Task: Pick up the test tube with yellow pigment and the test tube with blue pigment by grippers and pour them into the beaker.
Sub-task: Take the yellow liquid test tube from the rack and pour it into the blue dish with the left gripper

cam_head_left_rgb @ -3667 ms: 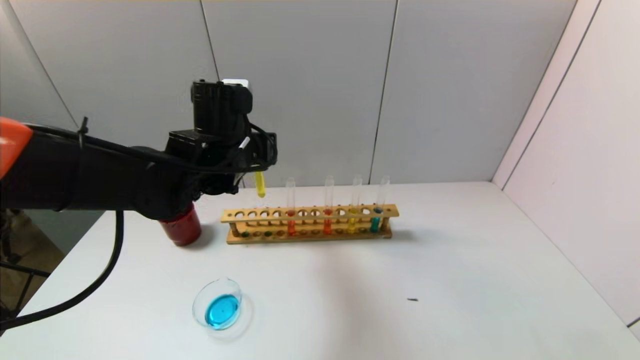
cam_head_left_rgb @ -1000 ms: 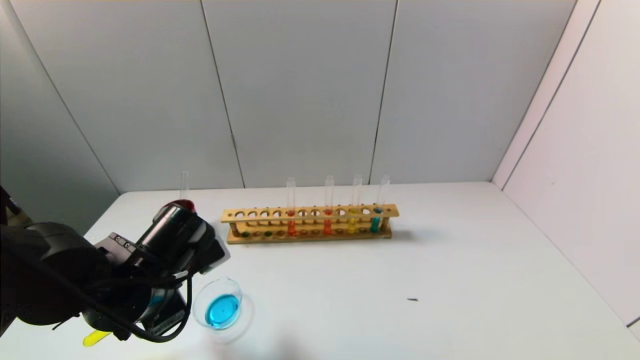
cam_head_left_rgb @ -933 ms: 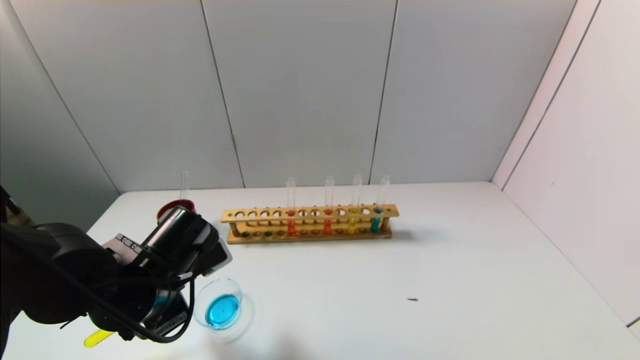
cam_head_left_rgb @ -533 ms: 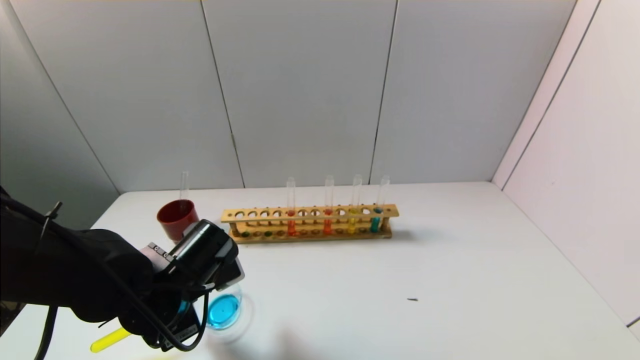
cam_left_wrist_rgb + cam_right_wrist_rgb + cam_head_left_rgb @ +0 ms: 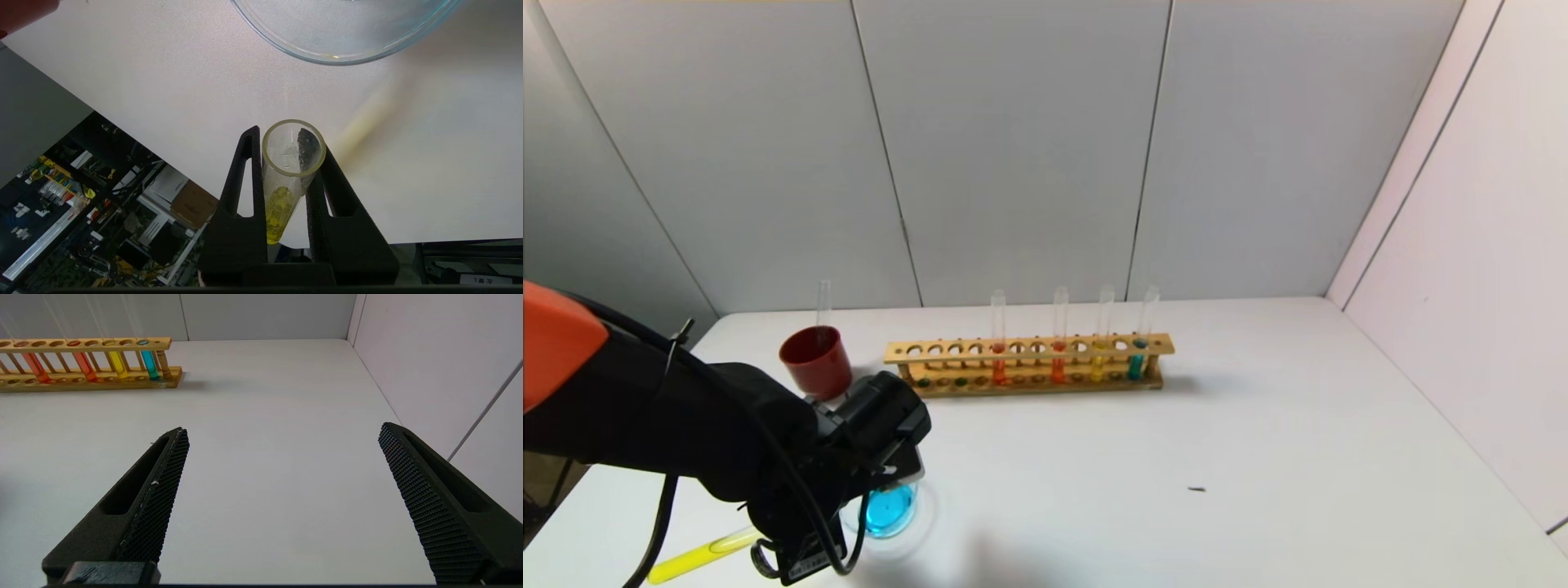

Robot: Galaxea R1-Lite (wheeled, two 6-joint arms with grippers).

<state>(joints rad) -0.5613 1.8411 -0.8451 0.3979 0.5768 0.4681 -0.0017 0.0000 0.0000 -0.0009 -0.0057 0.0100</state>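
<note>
One left gripper (image 5: 292,171), jaws clamping the yellow test tube (image 5: 286,179), nears the beaker (image 5: 888,506) at 3 o'clock; next, tip farther.

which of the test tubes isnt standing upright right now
The yellow tube in the left pincer: it lies nearly flat beside the glass dish of blue liquid. The four tubes in the wooden rack stand upright.

A dark red cup (image 5: 815,360) stands beside a wooden rack (image 5: 1029,365) on the white table (image 5: 1258,425).
</note>
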